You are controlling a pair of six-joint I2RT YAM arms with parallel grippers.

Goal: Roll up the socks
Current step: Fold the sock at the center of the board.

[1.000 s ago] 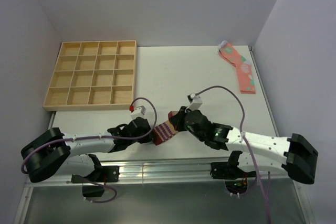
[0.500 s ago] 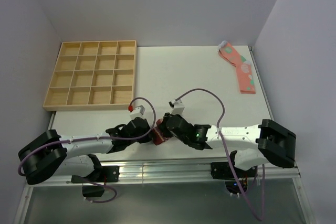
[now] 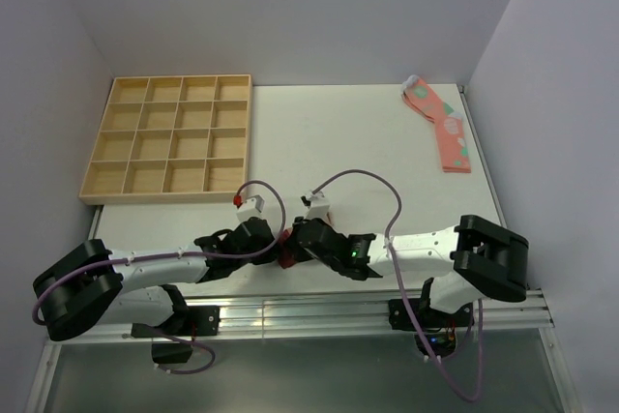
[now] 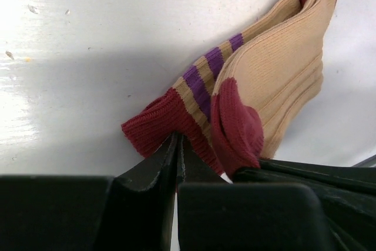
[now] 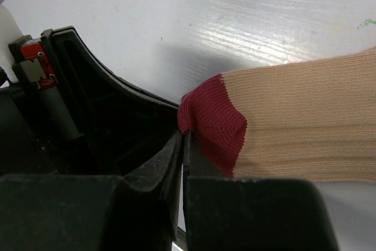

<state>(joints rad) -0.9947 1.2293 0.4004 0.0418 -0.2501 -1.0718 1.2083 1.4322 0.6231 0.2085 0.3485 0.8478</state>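
White tabletop (image 3: 368, 132), near edge: my left claw (image 4: 177, 139) is pinched tight on the maroon cuff (image 4: 158, 124) of the tan sock (image 4: 276, 86), and my right claw (image 5: 182, 136) is clamped on its dark red end (image 5: 212, 123). A second ago the sock stretched between us. I've now brought that end over to the cuff, doubling it, which I judge to be the first fold. Farther off, the pink spotted socks (image 3: 447, 132) and the wooden tray (image 3: 164, 197) sit unmoved.

Ribbed knit socks (image 4: 282, 74), glossy table (image 4: 88, 39)
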